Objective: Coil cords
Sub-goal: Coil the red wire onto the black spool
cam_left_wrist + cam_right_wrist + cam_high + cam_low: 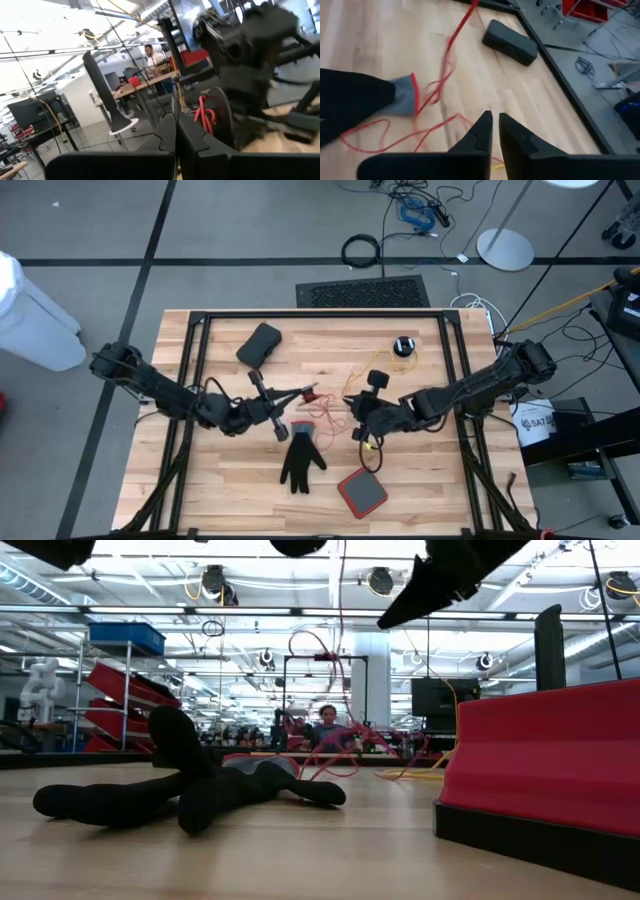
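A thin red cord lies in slack loops mid-table, and one strand rises off the table to my left gripper, which is shut and points slightly upward. A thin yellow cord runs from a small black puck at the far right. My right gripper hovers over the red loops, slanting down. Its fingers stand a narrow slit apart with nothing between them. A small yellow piece lies just below it. My left gripper is shut on the red cord. A small bunch of its loops shows right beside the fingertips, but the fingers hide the exact place of contact. The cord hangs slack from the gripper, and its lower loops lie on the table.
A black glove lies near the table's middle, its grey cuff touching the red loops. A red-and-grey square pad sits near the front edge. A black case rests at the far left. A black frame borders the table.
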Controlling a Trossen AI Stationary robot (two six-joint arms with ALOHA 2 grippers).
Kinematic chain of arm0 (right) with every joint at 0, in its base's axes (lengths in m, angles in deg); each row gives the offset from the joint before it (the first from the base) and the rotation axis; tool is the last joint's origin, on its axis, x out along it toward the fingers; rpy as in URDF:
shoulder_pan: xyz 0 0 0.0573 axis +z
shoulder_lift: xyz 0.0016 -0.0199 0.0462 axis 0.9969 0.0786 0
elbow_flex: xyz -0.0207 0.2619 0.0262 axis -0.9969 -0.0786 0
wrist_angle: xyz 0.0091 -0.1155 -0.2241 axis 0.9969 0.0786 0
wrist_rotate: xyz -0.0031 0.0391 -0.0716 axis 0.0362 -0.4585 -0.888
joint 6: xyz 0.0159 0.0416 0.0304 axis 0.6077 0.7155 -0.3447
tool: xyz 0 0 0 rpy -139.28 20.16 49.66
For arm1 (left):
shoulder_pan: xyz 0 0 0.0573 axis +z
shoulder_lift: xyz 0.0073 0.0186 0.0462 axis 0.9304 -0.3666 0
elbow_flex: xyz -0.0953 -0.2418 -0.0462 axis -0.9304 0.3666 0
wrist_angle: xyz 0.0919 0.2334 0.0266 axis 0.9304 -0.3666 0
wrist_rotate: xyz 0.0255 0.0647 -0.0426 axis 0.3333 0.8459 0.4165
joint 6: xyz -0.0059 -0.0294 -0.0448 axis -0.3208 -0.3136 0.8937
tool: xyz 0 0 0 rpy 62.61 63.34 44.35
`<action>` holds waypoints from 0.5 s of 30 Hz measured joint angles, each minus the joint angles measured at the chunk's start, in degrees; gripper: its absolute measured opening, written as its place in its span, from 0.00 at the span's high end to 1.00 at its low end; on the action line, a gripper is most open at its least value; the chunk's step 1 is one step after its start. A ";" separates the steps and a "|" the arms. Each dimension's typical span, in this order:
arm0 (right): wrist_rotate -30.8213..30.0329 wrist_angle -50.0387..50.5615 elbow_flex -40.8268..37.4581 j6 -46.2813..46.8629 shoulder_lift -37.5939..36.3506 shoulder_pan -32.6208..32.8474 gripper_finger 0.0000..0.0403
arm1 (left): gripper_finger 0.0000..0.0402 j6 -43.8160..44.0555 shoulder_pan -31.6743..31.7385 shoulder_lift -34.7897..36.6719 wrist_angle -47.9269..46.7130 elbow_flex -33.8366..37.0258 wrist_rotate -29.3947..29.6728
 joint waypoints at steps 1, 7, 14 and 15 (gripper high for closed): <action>0.28 -1.63 -0.63 0.19 0.00 0.45 0.93 | 1.00 0.02 0.00 0.72 0.00 0.00 0.00; 5.20 -21.07 -6.00 -4.97 0.04 1.96 0.84 | 1.00 0.06 0.00 4.44 -2.78 -0.72 -0.44; 9.89 -37.00 -11.54 -6.56 3.20 0.73 0.77 | 1.00 -0.25 0.00 7.41 -3.00 -1.11 -0.81; 11.48 -38.89 -11.90 -6.10 4.39 0.28 0.76 | 1.00 -0.78 0.00 7.71 -3.09 -1.11 -0.81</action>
